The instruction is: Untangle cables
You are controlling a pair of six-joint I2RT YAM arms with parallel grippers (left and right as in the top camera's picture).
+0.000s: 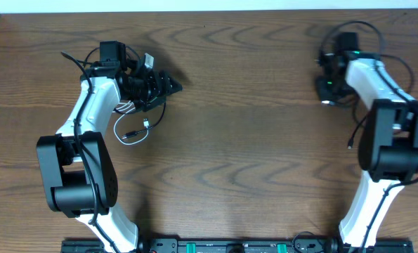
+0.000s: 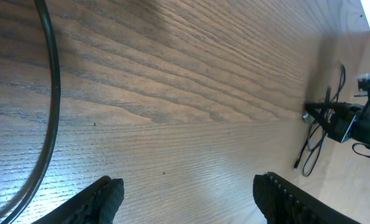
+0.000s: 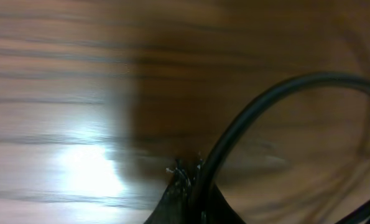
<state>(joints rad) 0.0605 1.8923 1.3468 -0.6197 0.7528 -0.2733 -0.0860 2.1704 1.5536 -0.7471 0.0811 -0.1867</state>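
Right wrist view: blurred throughout. The right gripper is cut off at the bottom edge. Its fingers are pressed together on a black cable, which arcs up and away to the right of the tips. Beyond it, only bench grain, a glare patch and blurred cable loops at the right can be made out.

Left wrist view: the left gripper stands spread, fingertips only partly in frame, with bare bench between them. A second black cable runs past its left side, both ends cut off.

Overhead, a white cable loops just behind this gripper, partly hidden under the arm. Far ahead, further black loops lie around the right gripper, too small to resolve.
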